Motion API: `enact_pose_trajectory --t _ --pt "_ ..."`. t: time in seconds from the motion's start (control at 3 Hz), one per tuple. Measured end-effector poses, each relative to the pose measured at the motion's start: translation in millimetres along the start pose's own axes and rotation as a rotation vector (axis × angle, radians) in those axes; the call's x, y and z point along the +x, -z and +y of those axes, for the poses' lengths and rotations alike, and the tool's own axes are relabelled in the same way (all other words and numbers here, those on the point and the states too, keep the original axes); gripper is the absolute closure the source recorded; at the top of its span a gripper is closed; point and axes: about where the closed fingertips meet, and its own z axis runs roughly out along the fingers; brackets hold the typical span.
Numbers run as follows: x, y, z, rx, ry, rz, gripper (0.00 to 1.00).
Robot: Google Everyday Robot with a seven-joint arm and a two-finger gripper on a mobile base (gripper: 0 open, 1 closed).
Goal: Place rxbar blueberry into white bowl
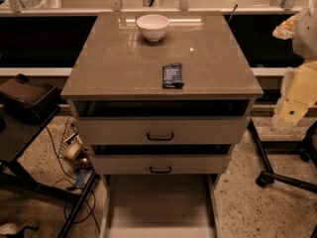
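Observation:
The rxbar blueberry [172, 75] is a flat dark navy wrapper with pale text, lying on the grey cabinet top [119, 63] near its front edge, right of centre. The white bowl [152, 27] stands upright near the back edge, left of centre and well beyond the bar. It looks empty. My gripper [293, 110] is the pale yellow end of the arm at the far right of the view. It hangs beside the cabinet's right side, off the top and apart from both the bar and the bowl. It holds nothing that I can see.
The cabinet has two drawers with dark handles [160, 136] below the top. A dark stand with a black case [25, 95] is at the left. Cables and clutter [74, 152] lie on the floor. A chair base [282, 172] is at the right. A railing [148, 4] runs behind.

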Motion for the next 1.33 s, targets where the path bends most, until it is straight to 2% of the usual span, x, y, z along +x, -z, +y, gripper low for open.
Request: enact_pose_trajectory --t 0.33,0.67,1.0,1.33 --pt "0.0 0.0 0.0 0.0 0.0 0.0 0.0" --pt "-2.1 -4.1 -16.4 0.026 -0.027 -0.037 0.0" --pt "-5.2 -24.4 -63.8 0.048 -0.14 -0.076 0.0" --pt "-8.6 -55.1 -112.8 0.047 -0.299 -0.047 0.0"
